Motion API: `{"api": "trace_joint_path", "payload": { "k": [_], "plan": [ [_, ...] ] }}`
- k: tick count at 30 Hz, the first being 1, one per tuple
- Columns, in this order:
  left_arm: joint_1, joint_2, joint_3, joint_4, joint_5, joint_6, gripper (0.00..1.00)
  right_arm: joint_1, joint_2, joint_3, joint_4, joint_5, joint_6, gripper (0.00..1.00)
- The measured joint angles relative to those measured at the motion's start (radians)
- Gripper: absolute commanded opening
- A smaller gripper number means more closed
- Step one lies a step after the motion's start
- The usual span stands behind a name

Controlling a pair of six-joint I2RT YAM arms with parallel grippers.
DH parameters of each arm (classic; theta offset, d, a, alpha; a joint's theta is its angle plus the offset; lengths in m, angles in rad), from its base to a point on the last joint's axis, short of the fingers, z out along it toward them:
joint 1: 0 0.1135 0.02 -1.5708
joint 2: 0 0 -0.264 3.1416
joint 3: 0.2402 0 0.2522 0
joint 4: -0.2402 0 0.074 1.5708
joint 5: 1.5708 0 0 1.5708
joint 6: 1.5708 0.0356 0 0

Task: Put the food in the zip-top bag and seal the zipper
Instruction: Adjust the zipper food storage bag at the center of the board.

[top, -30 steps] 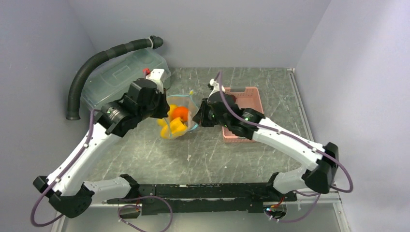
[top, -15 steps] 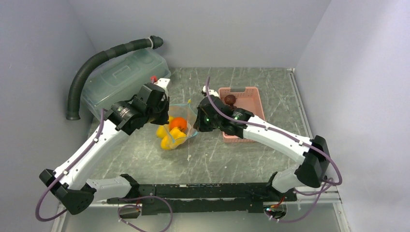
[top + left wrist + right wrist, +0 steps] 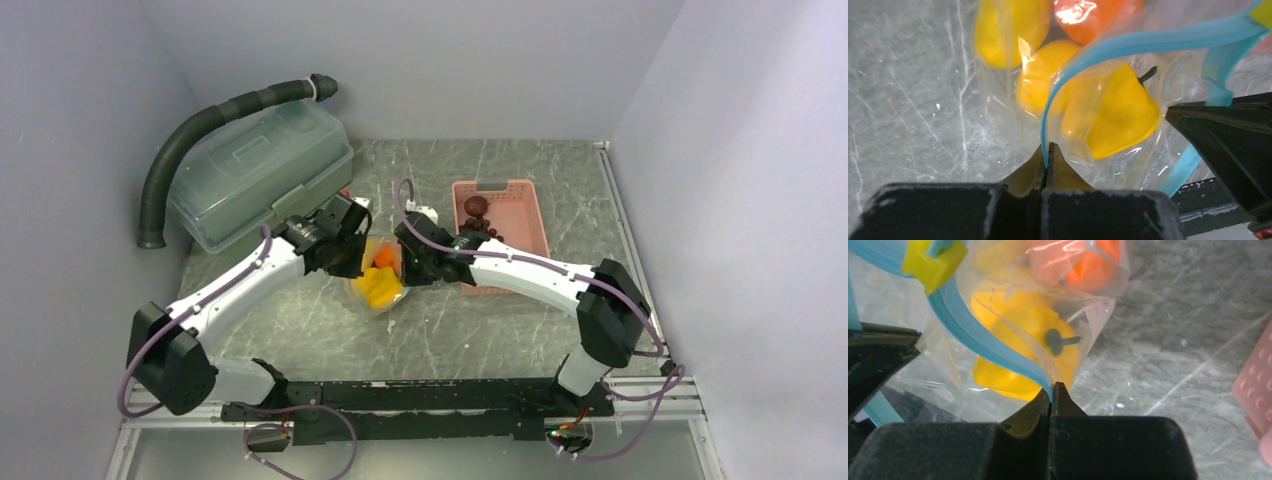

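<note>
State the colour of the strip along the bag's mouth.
Teal-blue. The zipper shows best in the left wrist view.

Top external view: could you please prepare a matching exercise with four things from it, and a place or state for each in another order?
Column one:
1. zip-top bag
2. pink basket
3. lidded box
4. black hose

Column two:
a. holds a brown-red ball
b. arched by the left wall
c. pinched by the left pincer and the right pincer
d. at the back left of the table

Pairs: 1-c, 2-a, 3-d, 4-b
</note>
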Motion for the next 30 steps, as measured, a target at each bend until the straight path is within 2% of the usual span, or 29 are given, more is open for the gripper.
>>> {"api": "trace_joint_path", "payload": {
  "k": [3,10,13,16,20,25,30],
  "plan": [
    [0.004,0.039,0.008,-0.023,0.019,-0.003,0.0,0.0,0.01,-0.004,-0.05,0.006,-0.002,0.0],
    [0.004,-0.056,0.354,-0.084,0.019,0.016,0.04,0.0,-0.183,0.137,-0.102,0.04,-0.03,0.0],
    [0.004,-0.124,0.42,-0.093,0.015,0.023,0.04,0.0,-0.259,0.176,-0.085,0.05,-0.035,0.0],
    [0.004,-0.16,0.406,-0.102,0.007,0.026,0.03,0.0,-0.28,0.174,-0.067,0.059,-0.038,0.0],
    [0.004,-0.128,0.298,-0.09,0.008,0.023,0.0,-0.003,-0.18,0.117,-0.031,0.053,-0.036,0.0],
    [0.008,0.031,0.142,-0.067,0.039,0.011,0.0,-0.006,-0.016,0.028,-0.048,0.024,-0.026,0.0],
    [0.008,0.044,0.149,-0.079,0.066,0.008,0.03,-0.006,-0.047,0.026,-0.079,0.027,-0.028,0.0]
  ]
}}
